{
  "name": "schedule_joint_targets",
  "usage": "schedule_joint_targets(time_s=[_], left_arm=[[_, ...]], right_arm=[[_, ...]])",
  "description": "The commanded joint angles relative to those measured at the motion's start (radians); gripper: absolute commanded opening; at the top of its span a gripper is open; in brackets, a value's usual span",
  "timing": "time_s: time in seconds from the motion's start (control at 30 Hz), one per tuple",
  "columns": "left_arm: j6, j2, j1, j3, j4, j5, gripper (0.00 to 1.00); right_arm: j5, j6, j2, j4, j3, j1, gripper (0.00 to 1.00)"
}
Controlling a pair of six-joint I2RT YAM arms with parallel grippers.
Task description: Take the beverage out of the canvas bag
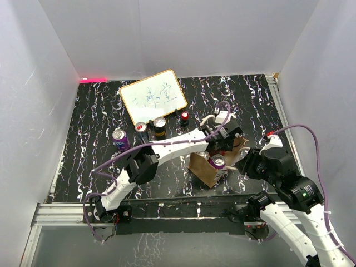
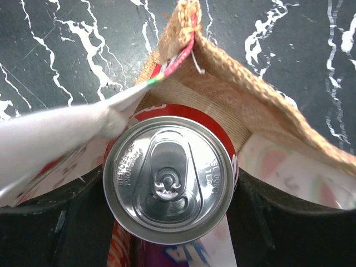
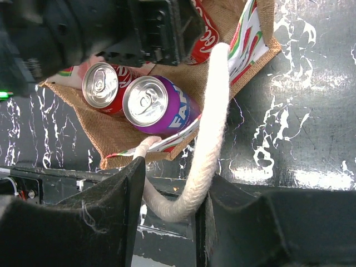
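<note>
Nearest the arms' bases, the right gripper (image 3: 175, 181) has its jaws closed on the thick white cord handle (image 3: 214, 111) of the small brown canvas bag (image 3: 111, 139). The bag sits on the black bench with white marbling (image 1: 83, 139) just ahead of the two arms. That hold looks meant to anchor the bag and keep its mouth spread, so it does not rise with whatever is pulled out. In the open mouth a purple soda can (image 3: 161, 108) lies at the near side. Just past it the left gripper (image 2: 169, 192) reaches into the bag, its jaws pressed against both sides of a red soda can with a silver pull-tab lid (image 2: 169, 178) (the lid faces the wrist camera squarely, so the grip comes from the top end). This red can, the beverage in hand, is inside the bag with the woven wall rising around it, so I judge the lift not yet made. Further back, well apart from the bag, a few loose cans (image 1: 159, 127) stand on the bench, probably kept out of the working path. Behind them sits a wood-framed whiteboard (image 1: 153, 95) with writing on it.
</note>
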Motion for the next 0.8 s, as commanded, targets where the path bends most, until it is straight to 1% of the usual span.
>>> schedule_joint_targets(time_s=[0.0, 0.13, 0.2, 0.27, 0.4, 0.53, 0.77], left_arm=[[-0.034, -0.24, 0.006, -0.028, 0.034, 0.072, 0.26], [-0.089, -0.371, 0.009, -0.171, 0.145, 0.114, 0.17], [-0.092, -0.432, 0.009, -0.231, 0.216, 0.165, 0.16], [-0.09, -0.478, 0.01, -0.26, 0.25, 0.199, 0.16], [-0.077, -0.57, 0.01, -0.279, 0.249, 0.251, 0.15], [-0.04, -0.679, 0.008, -0.306, 0.244, 0.271, 0.14], [0.011, -0.863, 0.01, -0.356, 0.238, 0.196, 0.03]], right_arm=[[-0.005, 0.011, -0.008, 0.028, -0.002, 0.006, 0.38], [-0.032, 0.01, -0.045, 0.054, -0.028, 0.006, 0.38], [-0.032, 0.006, -0.043, 0.053, -0.022, 0.007, 0.38], [-0.036, 0.004, -0.03, 0.051, -0.022, 0.007, 0.38], [-0.048, -0.005, -0.025, 0.069, -0.031, 0.006, 0.38], [-0.048, -0.014, -0.007, 0.077, -0.022, 0.006, 0.38], [-0.05, -0.011, 0.001, 0.075, -0.028, 0.005, 0.38]])
